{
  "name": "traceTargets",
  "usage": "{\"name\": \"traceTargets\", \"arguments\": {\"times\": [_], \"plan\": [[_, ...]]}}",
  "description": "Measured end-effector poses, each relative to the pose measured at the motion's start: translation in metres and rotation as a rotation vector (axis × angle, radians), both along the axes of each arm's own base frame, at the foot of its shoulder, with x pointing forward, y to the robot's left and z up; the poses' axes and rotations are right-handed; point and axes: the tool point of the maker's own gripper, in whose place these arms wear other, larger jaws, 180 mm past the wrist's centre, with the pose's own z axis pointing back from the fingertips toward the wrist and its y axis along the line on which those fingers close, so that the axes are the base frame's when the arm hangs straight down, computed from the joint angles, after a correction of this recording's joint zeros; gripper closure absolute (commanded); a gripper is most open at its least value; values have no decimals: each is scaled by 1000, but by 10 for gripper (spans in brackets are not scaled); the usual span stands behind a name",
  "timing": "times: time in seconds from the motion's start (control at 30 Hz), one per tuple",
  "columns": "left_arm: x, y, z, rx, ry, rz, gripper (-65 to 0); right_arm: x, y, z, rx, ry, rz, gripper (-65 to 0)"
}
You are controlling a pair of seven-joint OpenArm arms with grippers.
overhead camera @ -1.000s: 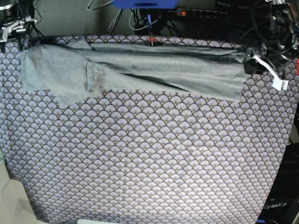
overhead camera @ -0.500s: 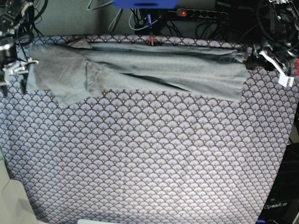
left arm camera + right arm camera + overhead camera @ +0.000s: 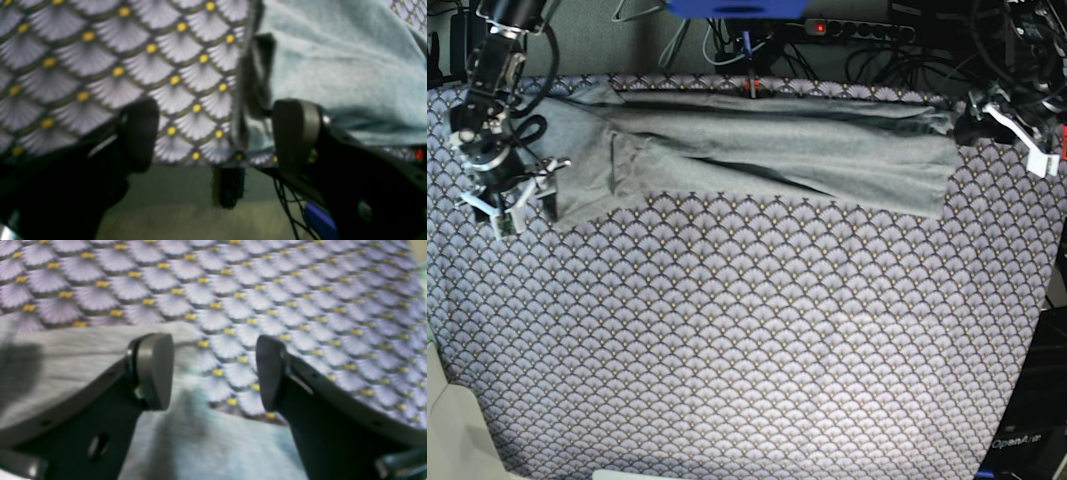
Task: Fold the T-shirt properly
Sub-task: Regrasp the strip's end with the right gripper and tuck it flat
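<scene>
The T-shirt (image 3: 757, 150) lies as a long, flattened band along the top edge of the tabletop (image 3: 757, 340) in the base view, stretched from upper left to upper right over the purple fan-scale cloth, probably so that its length can be folded across next. The right gripper (image 3: 512, 195) sits at the band's left end in that view; its wrist camera shows the jaws standing wide with nothing between them, grey fabric under and beside one finger (image 3: 155, 370), seemingly lined up to take the corner. The left gripper (image 3: 213, 133) is at the upper right corner, jaws wide and empty, one finger beside the shirt's dark folded edge. Both wrist views are blurred, so whether any finger touches fabric is unclear. The shirt's collar and sleeves cannot be made out.
</scene>
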Motion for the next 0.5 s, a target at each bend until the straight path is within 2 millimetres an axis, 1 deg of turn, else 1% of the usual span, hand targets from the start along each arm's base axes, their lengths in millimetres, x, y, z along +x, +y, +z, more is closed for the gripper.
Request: {"name": "traceTargets", "arguments": {"times": [0.13,0.2,0.37,0.43,0.5], "plan": [[0,-2,-1,-5,-1,1,-520,-2,4,-5,18,6,-7,-396],[0,-2,-1,-5,-1,1,-520,1,6,-8,35,11,-13,-396],[0,-2,-1,-3,1,0,-520,14,7,-27,97,42,-37,-394],[1,-2,0,-5,-3,0,-520,14,7,-33,108,57,-40,-394],[0,-2,-1,-5,0,1,-520,12,3,-35,101,67,-43,-393]]}}
